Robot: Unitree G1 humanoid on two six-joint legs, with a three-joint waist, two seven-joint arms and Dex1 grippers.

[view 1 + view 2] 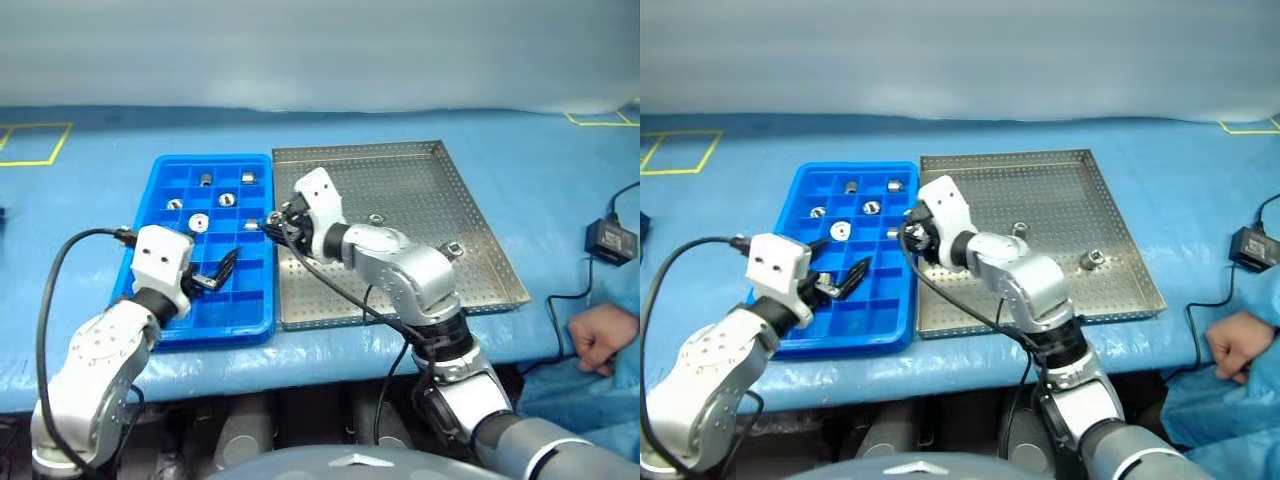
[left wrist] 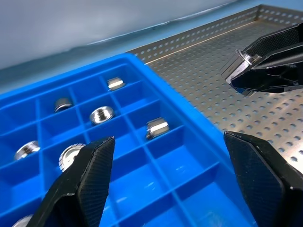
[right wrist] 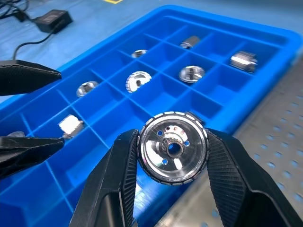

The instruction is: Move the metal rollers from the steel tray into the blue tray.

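Rollers in blue tray [image 1: 160, 330]: nine [image 1: 204, 180]
Rollers on steel tray [image 1: 500, 290]: two [image 1: 376, 218]
Roller held in right gripper [image 3: 173, 153]: one [image 3: 172, 146]

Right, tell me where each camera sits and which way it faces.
Head views: look forward and down on the blue tray and steel tray; both arms show.
Left wrist view: looks along the open left pincer across both trays; right pincer enters.
Right wrist view: looks along the right pincer, shut on a roller, at the blue tray.
Shared: rollers in blue compartments.

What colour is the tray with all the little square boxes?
Bright blue: the plastic grid tray shows best in the right wrist view.
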